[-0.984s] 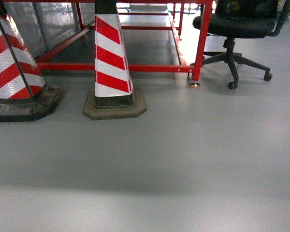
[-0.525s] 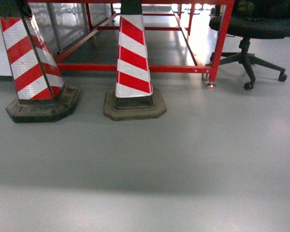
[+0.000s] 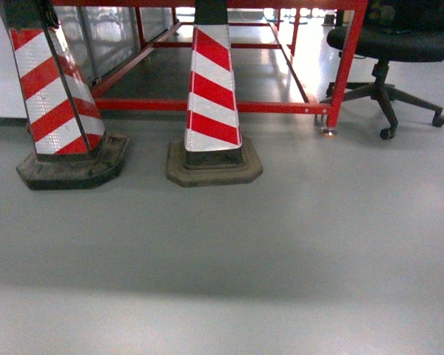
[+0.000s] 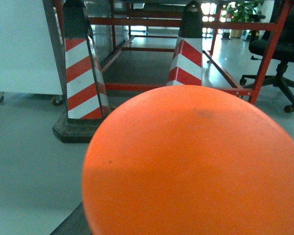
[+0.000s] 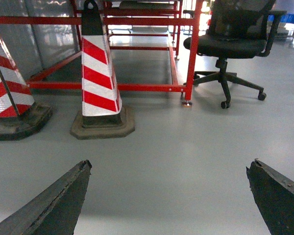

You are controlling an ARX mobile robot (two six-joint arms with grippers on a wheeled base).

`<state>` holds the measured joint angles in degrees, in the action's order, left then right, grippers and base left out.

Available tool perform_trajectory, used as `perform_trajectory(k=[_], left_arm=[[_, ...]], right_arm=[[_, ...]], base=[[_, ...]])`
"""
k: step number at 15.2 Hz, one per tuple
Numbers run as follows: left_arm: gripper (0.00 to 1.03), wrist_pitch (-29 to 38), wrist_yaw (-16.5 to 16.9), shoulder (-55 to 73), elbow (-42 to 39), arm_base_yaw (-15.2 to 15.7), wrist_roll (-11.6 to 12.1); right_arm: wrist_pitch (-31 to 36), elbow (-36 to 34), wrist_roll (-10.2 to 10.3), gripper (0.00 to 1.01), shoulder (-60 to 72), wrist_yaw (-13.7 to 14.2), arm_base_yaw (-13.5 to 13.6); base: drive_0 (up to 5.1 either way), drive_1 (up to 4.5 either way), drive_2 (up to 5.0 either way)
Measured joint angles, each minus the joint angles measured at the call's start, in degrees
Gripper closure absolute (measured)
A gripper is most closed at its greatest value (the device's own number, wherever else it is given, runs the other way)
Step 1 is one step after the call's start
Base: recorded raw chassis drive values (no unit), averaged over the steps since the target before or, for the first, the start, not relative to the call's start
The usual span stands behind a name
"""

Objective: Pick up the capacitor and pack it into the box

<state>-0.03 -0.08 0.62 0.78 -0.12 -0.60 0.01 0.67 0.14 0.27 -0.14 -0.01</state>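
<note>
The box is out of view in every frame. A smooth orange round object fills the lower part of the left wrist view, close to the camera, and hides the left gripper's jaws; only a dark sliver shows beside it. I cannot tell whether this object is the capacitor or whether it is held. My right gripper is open, its two dark fingertips wide apart over bare grey floor with nothing between them. Neither gripper shows in the head view.
Two red-and-white striped cones stand on rubber bases ahead. Behind them runs a red metal frame, with a black office chair at the right. A white cabinet on casters stands at the left.
In the head view the cones, red frame and chair have slid to the right and slightly down, so my viewpoint has swung left. No gripper enters that view.
</note>
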Motion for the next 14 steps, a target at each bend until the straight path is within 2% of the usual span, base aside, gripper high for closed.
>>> perform_trajectory(k=[14], left_arm=[[0.59,-0.3,0.0,0.0,0.0,0.0,0.0]], right_arm=[[-0.2,0.0,0.0,0.03,0.0,0.1,0.0]], base=[[-5.0,2.43,2.4]])
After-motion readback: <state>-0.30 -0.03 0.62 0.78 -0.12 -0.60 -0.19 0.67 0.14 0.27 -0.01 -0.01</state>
